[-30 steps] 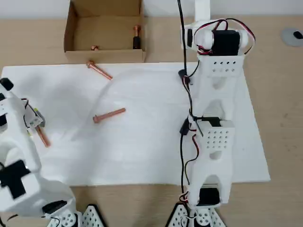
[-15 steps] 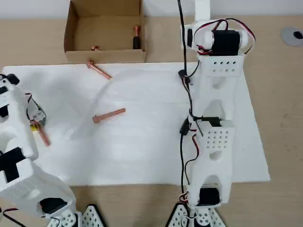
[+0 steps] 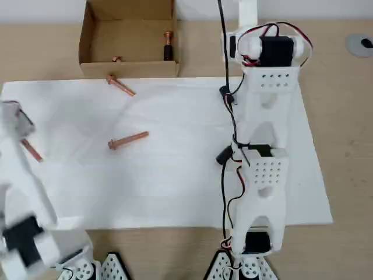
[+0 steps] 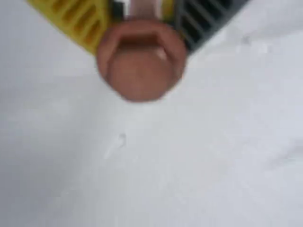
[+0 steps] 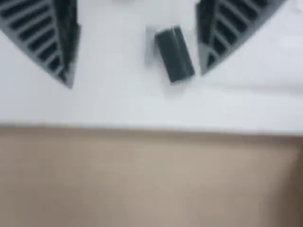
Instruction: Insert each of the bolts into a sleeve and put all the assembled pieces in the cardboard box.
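Note:
My left gripper [image 3: 26, 143] is at the left edge of the white sheet [image 3: 175, 186], shut on a copper bolt [image 3: 31, 151]. In the left wrist view the bolt's round head [image 4: 141, 66] sticks out between the yellow and dark fingers of the gripper [image 4: 142, 42], above the sheet. Two more bolts lie loose, one mid-sheet [image 3: 127, 140] and one by the cardboard box [image 3: 121, 86]. The cardboard box [image 3: 87, 41] holds a bolt in a dark sleeve [image 3: 168, 46] and another copper piece [image 3: 116, 59]. My right gripper [image 5: 137, 73] is open, with a dark sleeve [image 5: 174, 54] lying between its fingers near the sheet's edge.
The right arm [image 3: 265, 146] stretches along the right side of the sheet, with cables [image 3: 228, 116] hanging beside it. Bare wooden table [image 3: 344, 116] surrounds the sheet. A grey disc [image 3: 359, 44] sits at the far right.
The left arm has swung to the left and away from the front edge, carrying its bolt with it. The mid-sheet bolt has shifted slightly left. The right arm has barely moved.

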Action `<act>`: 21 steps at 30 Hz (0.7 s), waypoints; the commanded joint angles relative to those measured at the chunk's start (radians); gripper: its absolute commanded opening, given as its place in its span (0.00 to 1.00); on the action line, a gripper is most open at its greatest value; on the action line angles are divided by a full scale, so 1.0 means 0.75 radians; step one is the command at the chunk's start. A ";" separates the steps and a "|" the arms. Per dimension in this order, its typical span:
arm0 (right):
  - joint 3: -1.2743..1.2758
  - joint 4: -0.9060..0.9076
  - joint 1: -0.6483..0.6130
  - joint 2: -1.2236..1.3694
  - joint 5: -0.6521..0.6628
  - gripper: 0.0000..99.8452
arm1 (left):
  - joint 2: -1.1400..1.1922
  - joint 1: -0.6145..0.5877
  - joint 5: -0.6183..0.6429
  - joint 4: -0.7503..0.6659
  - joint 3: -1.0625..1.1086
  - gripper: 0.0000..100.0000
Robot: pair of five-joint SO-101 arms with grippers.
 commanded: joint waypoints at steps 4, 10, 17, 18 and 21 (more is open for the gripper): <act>0.408 0.018 0.036 -0.152 0.002 0.04 | -0.658 0.074 -0.082 0.125 -0.008 0.01; 0.637 0.012 0.044 -0.154 0.016 0.04 | -0.883 0.100 -0.127 0.121 0.196 0.01; 0.676 -0.012 0.040 -0.038 0.168 0.20 | -1.034 0.229 -0.123 0.110 0.333 0.01; 0.660 -0.012 0.042 -0.017 0.184 0.22 | -1.053 0.243 -0.123 0.102 0.338 0.01; 0.633 -0.004 0.040 0.038 0.233 0.24 | -1.112 0.262 -0.121 0.070 0.366 0.01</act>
